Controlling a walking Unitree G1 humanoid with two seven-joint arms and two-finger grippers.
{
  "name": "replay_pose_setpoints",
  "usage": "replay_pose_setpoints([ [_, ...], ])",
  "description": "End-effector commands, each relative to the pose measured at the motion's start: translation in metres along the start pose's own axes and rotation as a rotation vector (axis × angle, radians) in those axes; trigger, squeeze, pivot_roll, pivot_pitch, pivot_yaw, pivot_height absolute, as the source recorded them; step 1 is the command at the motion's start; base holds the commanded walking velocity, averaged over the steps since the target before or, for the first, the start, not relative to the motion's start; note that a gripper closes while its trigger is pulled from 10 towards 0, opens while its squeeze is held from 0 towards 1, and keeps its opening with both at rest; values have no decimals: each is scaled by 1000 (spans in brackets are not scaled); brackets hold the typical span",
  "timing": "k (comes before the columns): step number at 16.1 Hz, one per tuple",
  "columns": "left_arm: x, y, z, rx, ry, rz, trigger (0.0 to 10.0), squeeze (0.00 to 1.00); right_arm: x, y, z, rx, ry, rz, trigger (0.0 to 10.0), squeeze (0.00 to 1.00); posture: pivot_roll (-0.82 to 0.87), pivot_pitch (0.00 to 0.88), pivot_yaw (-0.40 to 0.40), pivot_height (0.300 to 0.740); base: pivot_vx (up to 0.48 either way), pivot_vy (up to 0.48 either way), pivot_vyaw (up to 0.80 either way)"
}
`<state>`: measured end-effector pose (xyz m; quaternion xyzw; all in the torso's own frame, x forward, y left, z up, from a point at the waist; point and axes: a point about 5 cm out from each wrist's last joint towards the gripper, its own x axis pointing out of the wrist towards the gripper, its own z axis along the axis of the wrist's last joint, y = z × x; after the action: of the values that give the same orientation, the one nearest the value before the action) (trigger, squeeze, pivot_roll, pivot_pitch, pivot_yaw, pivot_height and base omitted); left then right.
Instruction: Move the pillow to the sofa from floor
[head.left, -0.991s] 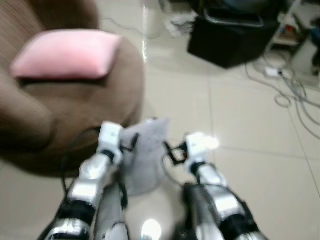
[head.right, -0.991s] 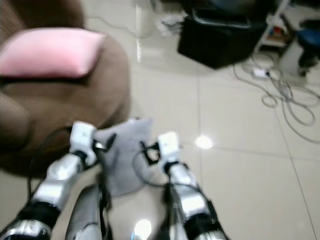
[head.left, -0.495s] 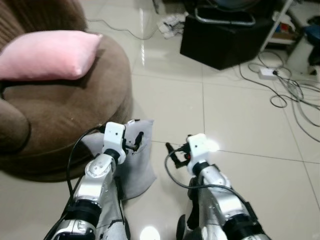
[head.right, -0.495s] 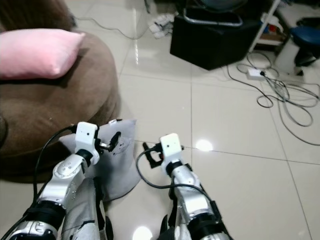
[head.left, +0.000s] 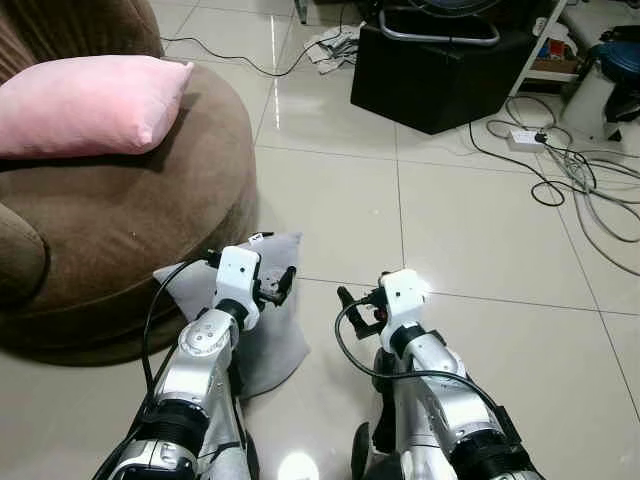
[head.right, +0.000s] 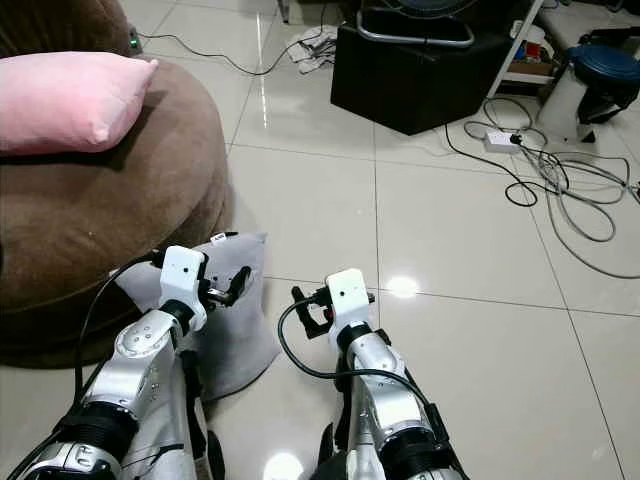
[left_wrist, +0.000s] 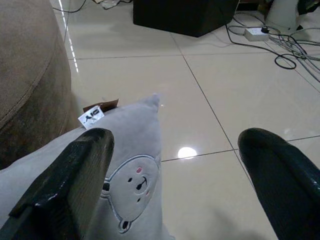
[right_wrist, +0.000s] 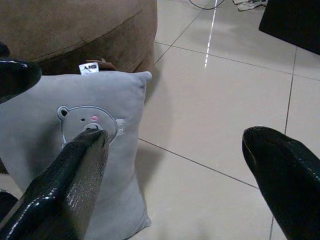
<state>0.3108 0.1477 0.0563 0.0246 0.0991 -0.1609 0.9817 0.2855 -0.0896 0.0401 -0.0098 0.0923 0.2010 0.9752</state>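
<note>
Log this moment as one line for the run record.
grey pillow: on floor beside brown sofa | left pincer: open, over pillow | right pincer: open, beside pillow | pink pillow: on sofa | grasp: not yet

Illumination is bright, even and indoor, coming from overhead. The glossy tiled floor (head.left: 470, 230) carries three reflections: a small round glare spot beside the white housing of the right arm, a second spot at the bottom edge between the arms, and a long vertical streak near the sofa (head.left: 120, 230). The head views are sharp, without motion blur. Shadows are soft: a dark band lies under the pink pillow (head.left: 85, 105), and another under the sofa's front edge. In the wrist views the black fingers (left_wrist: 65, 185) are close and out of focus, with sheen on their surfaces; the grey pillow (right_wrist: 75, 130) and tiles behind are clear.
</note>
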Motion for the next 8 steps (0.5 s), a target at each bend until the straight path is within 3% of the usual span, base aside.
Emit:
replay_pose_setpoints([
  [1, 1, -3, 1, 13, 1, -18, 10000, 0, -2, -2, -2, 1, 12, -8, 10000, 357, -8, 148, -49, 522, 0, 0, 0],
  [3, 1, -5, 2, -6, -10, -36, 10000, 0, -2, -2, -2, 1, 13, -7, 10000, 357, -9, 149, -49, 522, 0, 161, 0],
  [8, 0, -10, 2, -12, -28, -77, 10000, 0, -3, -1, -4, 3, 22, -5, 10000, 357, -11, 153, -49, 522, 0, 480, 0],
])
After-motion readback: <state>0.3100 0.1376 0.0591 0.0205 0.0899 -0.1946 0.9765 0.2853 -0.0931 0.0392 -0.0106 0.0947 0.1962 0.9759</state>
